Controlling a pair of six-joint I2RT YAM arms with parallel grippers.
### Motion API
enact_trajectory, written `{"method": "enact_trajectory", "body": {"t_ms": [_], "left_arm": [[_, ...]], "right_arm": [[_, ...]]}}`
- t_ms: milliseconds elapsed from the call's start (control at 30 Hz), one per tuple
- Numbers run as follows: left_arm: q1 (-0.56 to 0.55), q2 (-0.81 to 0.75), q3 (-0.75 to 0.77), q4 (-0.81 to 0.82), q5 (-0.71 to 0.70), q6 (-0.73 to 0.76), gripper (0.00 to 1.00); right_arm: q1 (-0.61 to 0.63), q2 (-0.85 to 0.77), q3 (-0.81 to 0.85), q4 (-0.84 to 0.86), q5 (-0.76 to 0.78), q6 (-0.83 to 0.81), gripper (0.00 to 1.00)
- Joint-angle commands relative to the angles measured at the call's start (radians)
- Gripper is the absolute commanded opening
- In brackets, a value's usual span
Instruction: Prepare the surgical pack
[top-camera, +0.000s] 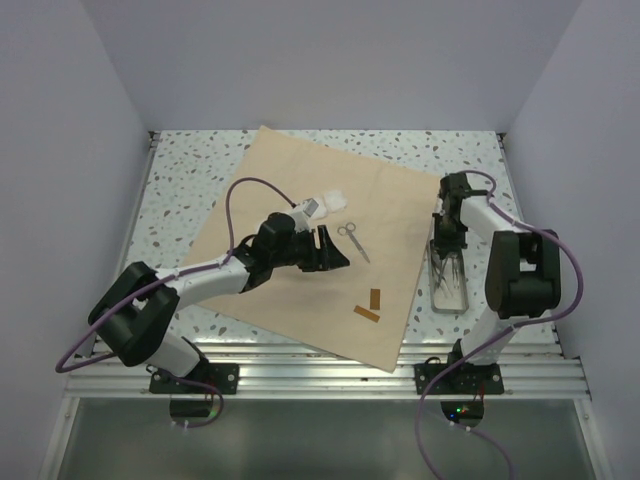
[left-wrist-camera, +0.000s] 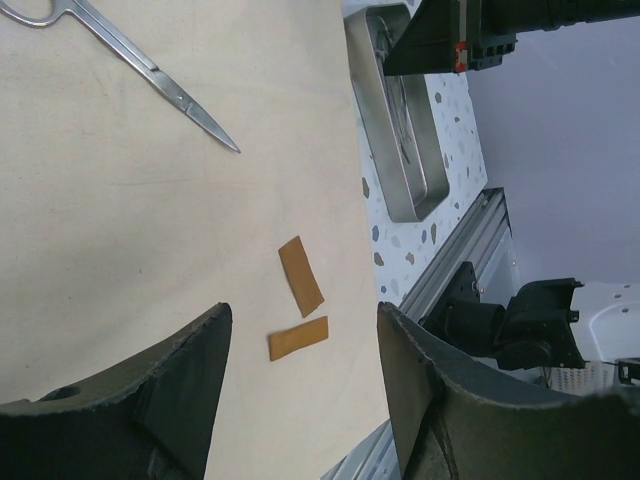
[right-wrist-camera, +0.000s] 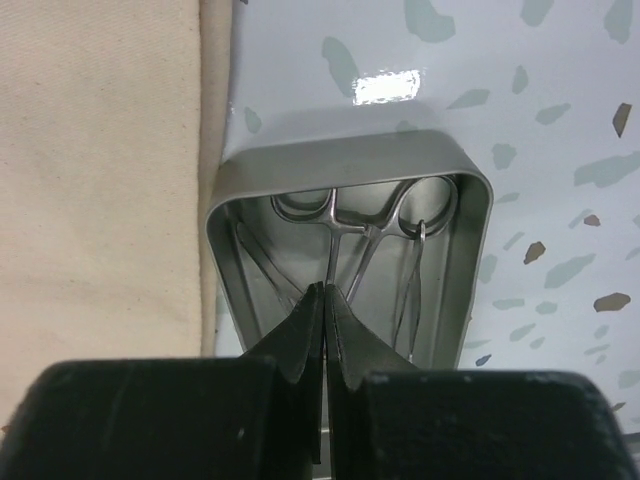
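Observation:
The surgical pack is a wide tan cloth sheet (top-camera: 300, 180) (left-wrist-camera: 150, 230) (right-wrist-camera: 90, 150) lying flat on the table. Steel scissors (top-camera: 352, 241) (left-wrist-camera: 150, 72) lie on it. My left gripper (top-camera: 335, 250) (left-wrist-camera: 305, 370) hovers open over the cloth just left of the scissors, nothing between its fingers. My right gripper (top-camera: 447, 248) (right-wrist-camera: 325, 290) reaches down into the small steel tray (top-camera: 452, 300) (right-wrist-camera: 350, 150), fingers pressed together. The shank of a ring-handled forceps (right-wrist-camera: 345, 215) runs in under its tips; whether it is pinched does not show.
Two orange-brown strips (top-camera: 369, 305) (left-wrist-camera: 300, 275) lie on the cloth near its front corner. White gauze (top-camera: 331, 202) sits on the cloth behind the left wrist. More instruments lie in the tray (left-wrist-camera: 360, 110), just off the cloth's right edge. An aluminium rail (top-camera: 320, 365) borders the near side.

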Motion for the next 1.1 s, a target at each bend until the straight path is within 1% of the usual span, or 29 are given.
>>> {"method": "enact_trajectory", "body": {"t_ms": [0, 200, 433, 567, 600, 700, 733, 800, 833, 867, 933, 967, 1033, 1067], "left_arm": [[0.008, -0.005, 0.011, 0.048, 0.011, 0.015, 0.63], [0.008, 0.003, 0.012, 0.051, 0.011, 0.014, 0.63], [0.009, 0.009, 0.018, 0.045, 0.009, 0.018, 0.63], [0.009, 0.011, 0.023, 0.04, 0.012, 0.021, 0.63], [0.009, 0.008, 0.024, 0.037, 0.014, 0.023, 0.63], [0.009, 0.005, 0.024, 0.03, 0.001, 0.021, 0.63], [0.009, 0.005, 0.026, 0.025, -0.015, 0.024, 0.64], [0.009, 0.011, 0.044, -0.009, -0.046, 0.029, 0.66], [0.009, 0.017, 0.056, -0.022, -0.083, 0.028, 0.66], [0.009, 0.047, 0.075, -0.08, -0.106, 0.023, 0.67], [0.009, 0.09, 0.168, -0.18, -0.17, 0.008, 0.66], [0.009, 0.121, 0.193, -0.241, -0.186, 0.008, 0.66], [0.009, 0.124, 0.208, -0.257, -0.235, -0.023, 0.67], [0.009, 0.118, 0.208, -0.265, -0.249, -0.032, 0.68]], "right_arm": [[-0.002, 0.024, 0.017, 0.032, -0.043, 0.016, 0.0], [-0.001, 0.057, 0.011, 0.029, -0.043, 0.01, 0.0], [-0.002, 0.023, 0.005, -0.023, 0.091, 0.013, 0.0], [-0.002, 0.009, -0.001, -0.024, 0.103, 0.013, 0.0], [-0.002, 0.011, 0.0, -0.026, 0.099, 0.014, 0.0], [0.002, -0.025, -0.003, -0.014, 0.011, 0.016, 0.0], [0.004, -0.075, -0.006, 0.0, -0.031, 0.021, 0.0], [0.021, -0.138, -0.009, 0.009, -0.054, 0.048, 0.0], [0.031, -0.178, -0.006, 0.008, -0.081, 0.053, 0.0], [0.048, -0.19, 0.012, 0.003, -0.086, 0.066, 0.03], [0.076, -0.2, 0.035, -0.003, -0.101, 0.077, 0.14], [0.123, -0.192, 0.07, -0.004, -0.115, 0.073, 0.26], [0.183, -0.16, 0.116, -0.018, -0.111, 0.073, 0.35], [0.235, -0.111, 0.168, -0.026, -0.114, 0.076, 0.39]]}}
